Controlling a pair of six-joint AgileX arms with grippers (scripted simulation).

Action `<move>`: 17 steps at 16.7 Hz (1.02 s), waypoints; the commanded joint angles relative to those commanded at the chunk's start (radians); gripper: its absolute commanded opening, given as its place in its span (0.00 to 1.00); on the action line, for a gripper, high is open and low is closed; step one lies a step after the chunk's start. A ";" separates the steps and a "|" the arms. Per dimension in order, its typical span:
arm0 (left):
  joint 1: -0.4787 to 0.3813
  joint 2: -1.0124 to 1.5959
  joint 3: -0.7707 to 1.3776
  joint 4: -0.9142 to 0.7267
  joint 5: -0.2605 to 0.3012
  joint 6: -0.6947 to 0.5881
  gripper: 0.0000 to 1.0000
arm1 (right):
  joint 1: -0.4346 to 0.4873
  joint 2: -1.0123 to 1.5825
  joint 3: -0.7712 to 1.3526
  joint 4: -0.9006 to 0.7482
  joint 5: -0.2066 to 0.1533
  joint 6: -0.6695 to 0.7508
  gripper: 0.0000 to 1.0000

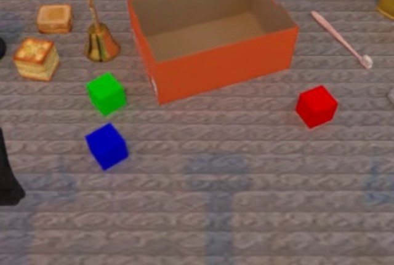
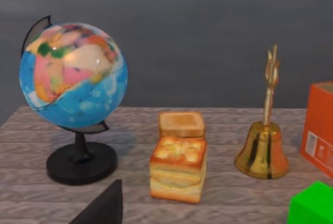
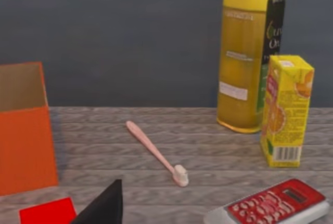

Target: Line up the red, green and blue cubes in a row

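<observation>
A: At the top view's left edge, the left arm sits parked; its fingers' state I cannot tell. The right isn't visible there.

B: Cubes? Green and blue centre-left, red far right, likely unsorted.

Green cube is seated flat on the surface at left, slightly rotated. Blue cube is placed just beside it, nearer the front edge, also rotated. Red cube is set well apart at right, flat, slightly rotated.
</observation>
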 joint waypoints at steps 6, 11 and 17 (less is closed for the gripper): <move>0.000 0.000 0.000 0.000 0.000 0.000 1.00 | 0.020 0.103 0.102 -0.073 -0.002 -0.007 1.00; 0.000 0.000 0.000 0.000 0.000 0.000 1.00 | 0.071 0.469 0.454 -0.298 -0.001 -0.030 1.00; 0.000 0.000 0.000 0.000 0.000 0.000 1.00 | 0.151 1.179 1.037 -0.674 0.004 -0.073 1.00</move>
